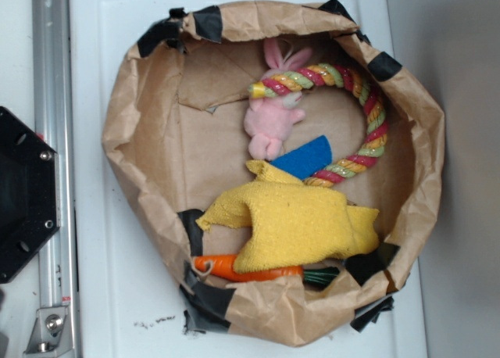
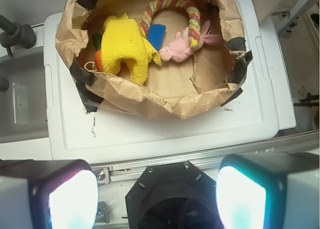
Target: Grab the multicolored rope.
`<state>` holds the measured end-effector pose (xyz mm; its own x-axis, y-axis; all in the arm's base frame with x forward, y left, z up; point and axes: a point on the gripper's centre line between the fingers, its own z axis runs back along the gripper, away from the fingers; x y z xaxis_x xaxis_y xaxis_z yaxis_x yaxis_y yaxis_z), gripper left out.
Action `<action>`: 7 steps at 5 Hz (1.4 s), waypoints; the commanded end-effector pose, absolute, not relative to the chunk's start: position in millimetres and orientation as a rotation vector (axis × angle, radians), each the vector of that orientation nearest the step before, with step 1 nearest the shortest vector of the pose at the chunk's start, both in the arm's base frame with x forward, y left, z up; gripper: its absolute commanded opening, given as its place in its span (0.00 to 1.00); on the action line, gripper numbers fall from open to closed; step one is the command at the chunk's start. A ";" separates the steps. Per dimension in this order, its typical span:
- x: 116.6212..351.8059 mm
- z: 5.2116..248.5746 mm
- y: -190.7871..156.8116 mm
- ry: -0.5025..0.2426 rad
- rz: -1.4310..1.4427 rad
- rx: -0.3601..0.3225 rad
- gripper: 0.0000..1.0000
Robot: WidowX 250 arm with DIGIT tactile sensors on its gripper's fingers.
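The multicolored rope is a twisted ring of red, pink, yellow and light green strands. It lies in the far right part of a brown paper-bag nest. A pink plush bunny lies under its left end. In the wrist view the rope shows at the top, inside the nest. My gripper is open and empty, jaws wide apart, high above the robot base and well short of the nest. The gripper is not in the exterior view.
A yellow fuzzy cloth covers the nest's near side. A blue felt piece and an orange carrot toy lie beside it. The nest sits on a white lid. A metal rail and the black robot base stand at left.
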<state>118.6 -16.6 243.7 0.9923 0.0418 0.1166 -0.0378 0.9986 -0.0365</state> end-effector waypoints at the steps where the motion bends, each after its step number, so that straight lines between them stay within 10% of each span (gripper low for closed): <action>1: 118.6 243.7 -16.6 -0.118 0.040 -0.034 1.00; 2: 168.6 214.3 1.7 -0.290 0.001 0.075 1.00; 4: 242.2 159.5 8.9 -0.366 0.058 -0.032 1.00; 7: 310.7 84.1 13.4 -0.287 0.313 -0.089 1.00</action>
<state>301.4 7.6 68.6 0.9327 0.2946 0.2079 -0.2771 0.9546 -0.1095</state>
